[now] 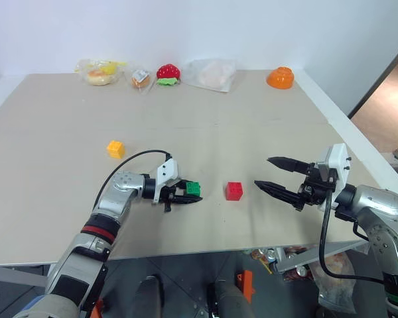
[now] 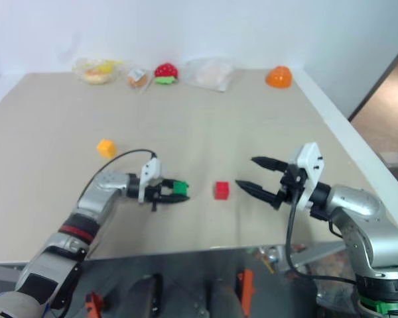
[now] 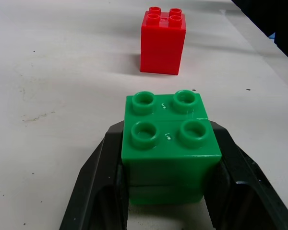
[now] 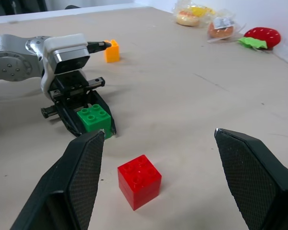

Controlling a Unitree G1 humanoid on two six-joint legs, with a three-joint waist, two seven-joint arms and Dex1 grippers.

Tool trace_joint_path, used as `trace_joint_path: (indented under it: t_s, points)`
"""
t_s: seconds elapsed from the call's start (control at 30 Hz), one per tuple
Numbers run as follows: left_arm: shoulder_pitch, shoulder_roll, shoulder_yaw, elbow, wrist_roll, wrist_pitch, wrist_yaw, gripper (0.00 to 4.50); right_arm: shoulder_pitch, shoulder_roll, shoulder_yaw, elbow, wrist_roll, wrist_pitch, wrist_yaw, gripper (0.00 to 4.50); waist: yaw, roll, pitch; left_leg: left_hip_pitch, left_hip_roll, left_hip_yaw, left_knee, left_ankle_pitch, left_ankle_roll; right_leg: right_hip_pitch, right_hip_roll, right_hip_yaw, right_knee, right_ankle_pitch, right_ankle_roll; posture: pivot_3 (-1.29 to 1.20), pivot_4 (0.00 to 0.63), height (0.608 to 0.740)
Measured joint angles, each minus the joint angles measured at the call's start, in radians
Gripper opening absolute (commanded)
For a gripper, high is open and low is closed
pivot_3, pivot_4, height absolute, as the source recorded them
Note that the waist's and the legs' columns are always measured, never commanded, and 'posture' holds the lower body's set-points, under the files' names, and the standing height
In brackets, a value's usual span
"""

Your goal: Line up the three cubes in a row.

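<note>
No text, label, brand, number or sign can be read on anything here.

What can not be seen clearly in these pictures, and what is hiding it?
- Green cube: its lower sides are covered by the left gripper fingers; whether it touches the table cannot be told.
- Contents of the clear bags at the far edge: too small to name.
- Yellow cube: partly hidden in the right wrist view by the left gripper's camera cable.
- Right gripper: its fingers are cut off by the bottom edge in the right wrist view.

strawberry toy (image 1: 168,73), orange bowl (image 1: 280,77) at table (image 1: 252,112) rear
</note>
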Motion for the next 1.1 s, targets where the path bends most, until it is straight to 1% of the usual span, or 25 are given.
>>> trace_joint_path:
  t_s: [0.07, 0.13, 0.17, 0.2, 0.33, 0.43, 0.53, 0.67, 0.73, 0.8, 0.83, 0.87, 0.9, 1.0, 1.1]
  points:
    - [0.0, 0.0, 0.0, 0.0, 0.001, -0.002, 0.003, 1.38, -0.009, 0.0, 0.0, 0.002, 0.0, 0.0, 0.0, 3.81, 0.0, 0.0, 0.0, 0.0, 0.0, 0.0, 0.0, 0.0, 0.0, 0.0, 0.0, 0.0, 0.0, 0.0, 0.0, 0.0, 0.15, 0.74]
    - [0.0, -0.003, 0.0, 0.002, 0.001, -0.005, 0.01, 2.41, -0.015, 0.0, 0.0, 0.005, 0.0, 0.0, 0.001, 3.81, 0.0, 0.0, 0.0, 0.0, 0.0, 0.0, 0.0, 0.0, 0.0, 0.0, 0.0, 0.0, 0.0, 0.0, 0.0, 0.0, 0.15, 0.74]
    - [0.0, -0.006, 0.002, 0.007, 0.001, -0.002, 0.017, 2.56, -0.015, 0.0, 0.0, 0.005, 0.0, 0.0, 0.001, 3.81, 0.0, 0.0, 0.0, 0.0, 0.0, 0.0, 0.0, 0.0, 0.0, 0.0, 0.0, 0.0, 0.0, 0.0, 0.0, 0.0, 0.15, 0.74]
    - [0.0, -0.007, 0.004, 0.014, -0.001, 0.004, 0.02, 3.0, -0.016, 0.0, 0.0, 0.006, 0.0, 0.0, 0.001, 3.81, 0.0, 0.0, 0.0, 0.0, 0.0, 0.0, 0.0, 0.0, 0.0, 0.0, 0.0, 0.0, 0.0, 0.0, 0.0, 0.0, 0.15, 0.74]
    - [-0.001, -0.002, 0.005, 0.014, -0.001, 0.0, 0.007, 4.4, -0.017, 0.0, 0.0, 0.006, 0.0, 0.0, 0.002, 3.81, 0.0, 0.0, 0.0, 0.0, 0.0, 0.0, 0.0, 0.0, 0.0, 0.0, 0.0, 0.0, 0.0, 0.0, 0.0, 0.0, 0.15, 0.74]
    - [0.005, 0.031, 0.011, 0.001, -0.01, 0.011, -0.026, 4.4, -0.018, 0.0, 0.0, 0.006, 0.0, 0.0, 0.002, 3.81, -0.002, 0.0, 0.0, 0.0, 0.0, 0.0, -0.001, 0.0, 0.0, 0.0, 0.001, 0.0, 0.0, 0.0, 0.0, 0.0, 0.15, 0.74]
    - [0.033, 0.089, 0.033, -0.047, -0.043, 0.051, -0.075, 4.4, -0.026, 0.0, 0.004, 0.007, 0.0, 0.0, 0.004, 3.81, -0.003, 0.0, 0.0, 0.0, 0.0, 0.0, -0.001, 0.0, 0.0, -0.001, 0.0, 0.0, 0.0, 0.0, 0.0, 0.0, 0.15, 0.74]
    - [0.116, 0.218, 0.061, -0.193, -0.104, 0.14, -0.15, 4.4, -0.063, -0.004, 0.009, 0.019, 0.002, 0.0, 0.022, 3.81, -0.004, 0.0, 0.0, 0.0, 0.0, 0.0, -0.002, 0.0, 0.0, -0.001, 0.0, 0.0, 0.0, 0.0, 0.0, 0.0, 0.15, 0.74]
    - [0.139, 0.264, 0.077, -0.217, -0.109, 0.144, -0.16, 4.4, -0.077, -0.007, 0.009, 0.03, 0.003, 0.0, 0.026, 3.81, -0.003, 0.0, 0.0, 0.0, 0.0, 0.0, -0.002, 0.0, 0.0, -0.001, 0.0, 0.0, 0.0, 0.0, -0.001, 0.0, 0.15, 0.74]
    - [0.166, 0.321, 0.119, -0.212, -0.112, 0.141, -0.15, 4.4, -0.107, -0.007, 0.018, 0.043, 0.002, -0.001, 0.036, 3.81, -0.003, 0.0, 0.0, 0.0, 0.0, 0.0, -0.002, 0.0, 0.0, -0.002, 0.0, 0.0, 0.0, 0.0, -0.001, 0.0, 0.15, 0.74]
    - [0.193, 0.379, 0.182, -0.194, -0.118, 0.14, -0.125, 4.4, -0.127, -0.006, 0.022, 0.05, 0.001, -0.008, 0.041, 3.81, -0.005, 0.0, 0.0, 0.0, 0.001, 0.001, -0.002, 0.0, 0.0, -0.002, -0.001, 0.0, 0.0, 0.0, -0.001, 0.0, 0.15, 0.74]
    - [0.195, 0.394, 0.202, -0.187, -0.119, 0.14, -0.117, 4.4, -0.129, -0.006, 0.022, 0.052, 0.001, -0.009, 0.041, 3.81, -0.004, 0.0, 0.0, 0.0, 0.001, 0.001, -0.002, 0.0, 0.0, -0.002, -0.001, -0.001, 0.0, 0.0, -0.001, 0.0, 0.15, 0.74]
    - [0.207, 0.408, 0.251, -0.194, -0.135, 0.152, -0.085, 4.4, -0.15, 0.008, 0.034, 0.062, -0.006, -0.013, 0.029, 3.81, -0.004, 0.0, 0.0, 0.0, 0.001, 0.002, -0.002, 0.0, -0.001, -0.002, -0.002, -0.001, 0.0, 0.0, -0.001, 0.0, 0.15, 0.74]
    - [0.269, 0.404, 0.344, -0.267, -0.189, 0.239, 0.031, 4.4, -0.244, 0.093, 0.077, 0.09, -0.045, -0.038, -0.046, 3.81, -0.004, 0.0, 0.0, 0.0, 0.001, 0.003, -0.002, 0.0, -0.001, -0.002, -0.003, -0.001, -0.001, 0.0, -0.001, 0.0, 0.15, 0.74]
    - [0.347, 0.403, 0.421, -0.322, -0.222, 0.29, 0.125, 4.4, -0.301, 0.14, 0.133, 0.13, -0.108, -0.083, -0.079, 3.81, -0.005, 0.0, 0.0, 0.0, 0.002, 0.004, -0.002, 0.0, -0.001, -0.003, -0.003, -0.001, -0.001, 0.0, -0.001, 0.0, 0.15, 0.74]
